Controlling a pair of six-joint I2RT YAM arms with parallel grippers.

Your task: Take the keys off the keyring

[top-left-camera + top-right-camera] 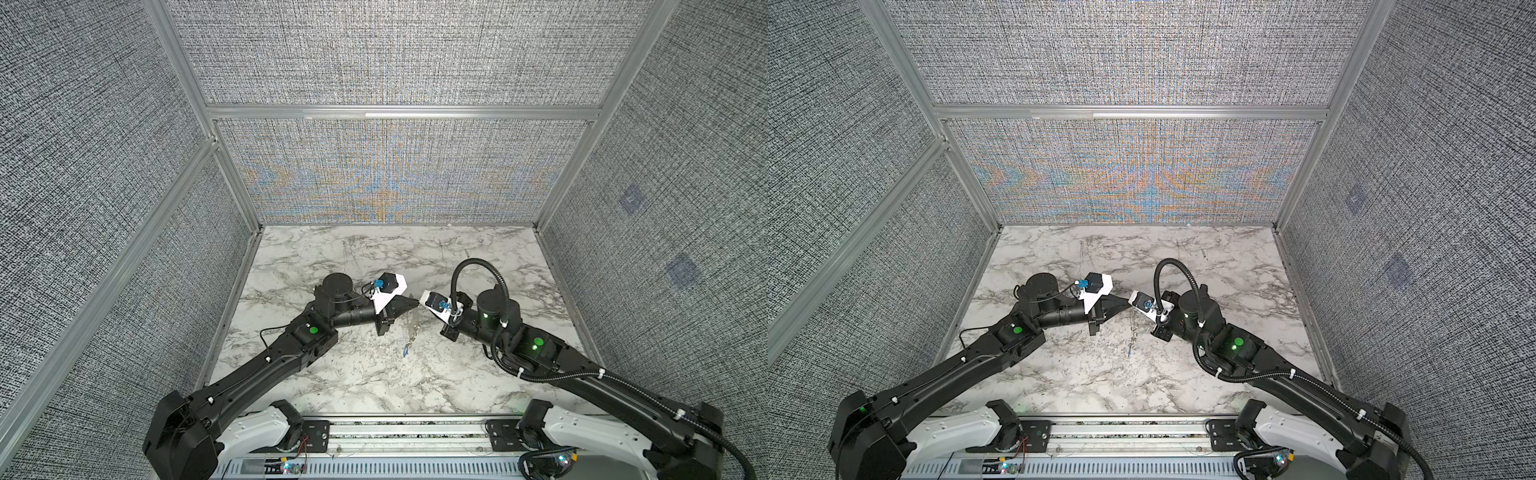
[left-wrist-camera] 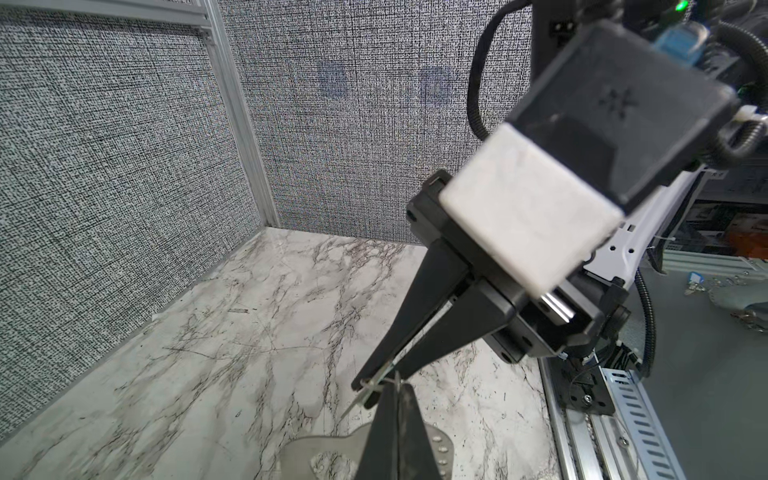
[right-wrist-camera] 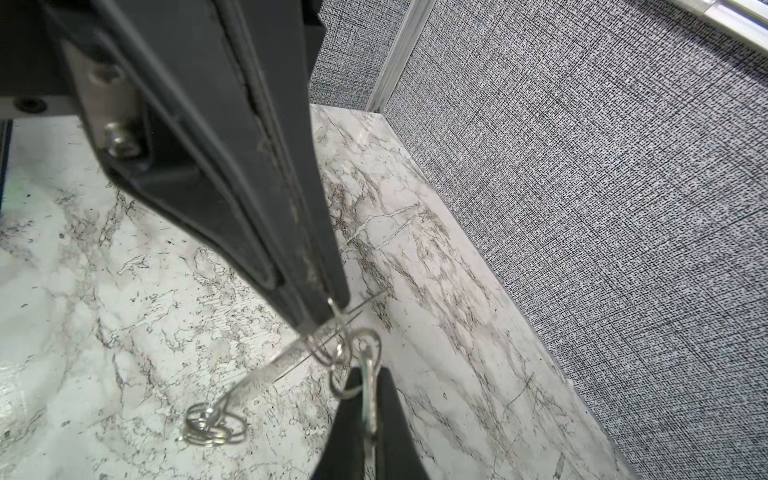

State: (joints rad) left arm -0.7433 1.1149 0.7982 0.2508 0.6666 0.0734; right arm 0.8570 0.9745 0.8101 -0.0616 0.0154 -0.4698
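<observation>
Both grippers meet tip to tip above the middle of the marble table. In the left wrist view my left gripper [image 2: 397, 388] is shut on the thin wire of the keyring. My right gripper [image 3: 368, 372] is shut on the small silvery key [image 3: 367, 380], which I see edge-on, threaded on the keyring [image 3: 331, 380]. The left gripper [image 3: 322, 322] pinches a wire loop just beside it. The silvery plate [image 2: 299, 453] with its oval hole hangs below the left fingers. The blue tag [image 1: 405, 351] dangles lowest, also visible as the blue tag [image 1: 1130, 352].
A cluster of small rings [image 3: 212, 424] hangs at the end of the dangling chain. Grey fabric walls with aluminium posts [image 1: 232, 166] close in the table [image 1: 353, 382] on three sides. A slotted rail [image 1: 407, 432] runs along the front edge.
</observation>
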